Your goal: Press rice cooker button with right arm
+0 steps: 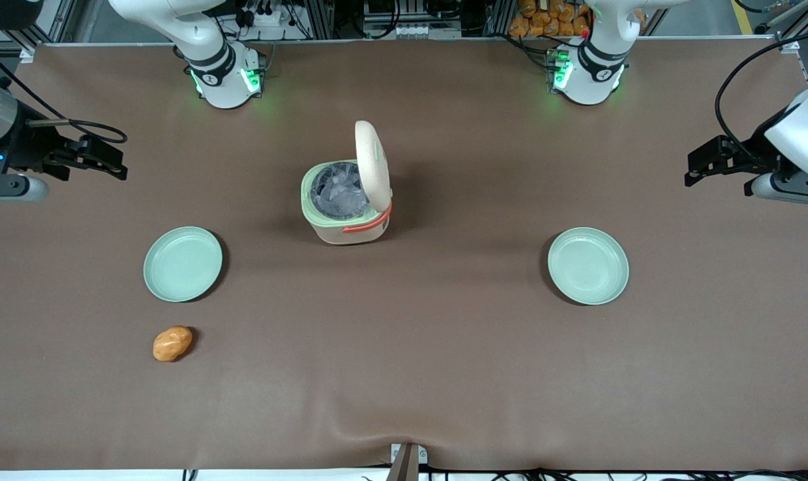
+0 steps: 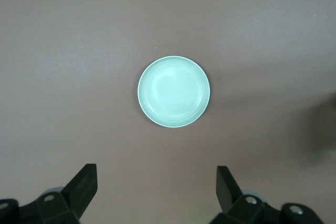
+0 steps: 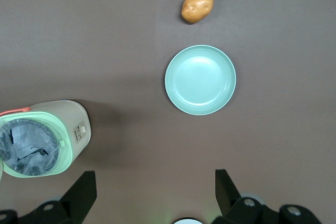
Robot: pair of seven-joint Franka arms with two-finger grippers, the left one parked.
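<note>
The rice cooker (image 1: 347,217) stands mid-table, beige with a pale green rim and a coral-orange band. Its beige lid (image 1: 370,160) stands open and upright, and grey crumpled material (image 1: 338,190) shows inside the pot. I cannot make out the button on the lid. The cooker also shows in the right wrist view (image 3: 73,124). My right arm's gripper (image 1: 113,160) hangs above the table toward the working arm's end, well apart from the cooker. It is open and empty (image 3: 155,192).
A pale green plate (image 1: 182,264) lies between gripper and cooker, nearer the front camera, and shows in the right wrist view (image 3: 200,80). A potato (image 1: 172,343) (image 3: 197,5) lies nearer still. A second plate (image 1: 587,266) (image 2: 174,92) lies toward the parked arm's end.
</note>
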